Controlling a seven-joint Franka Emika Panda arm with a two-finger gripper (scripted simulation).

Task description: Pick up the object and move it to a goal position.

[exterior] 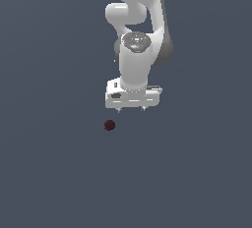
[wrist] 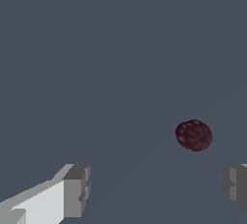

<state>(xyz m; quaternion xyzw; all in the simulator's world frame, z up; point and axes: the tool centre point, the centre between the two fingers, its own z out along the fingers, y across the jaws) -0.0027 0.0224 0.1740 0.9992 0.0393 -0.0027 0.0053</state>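
The object (exterior: pixel 110 125) is a tiny dark red-maroon bumpy lump lying on the flat grey surface. In the exterior view my white gripper (exterior: pixel 131 109) hangs above the surface, and the object lies below it and slightly toward the exterior view's left, apart from it. In the wrist view the object (wrist: pixel 194 135) shows ahead of the fingertips (wrist: pixel 77 189), which stand far apart with nothing between them. The gripper (wrist: pixel 157 187) is open and empty.
The plain grey surface (exterior: pixel 49 173) fills both views. The white arm (exterior: pixel 140 20) rises from the gripper to the frame's upper edge. No other object shows.
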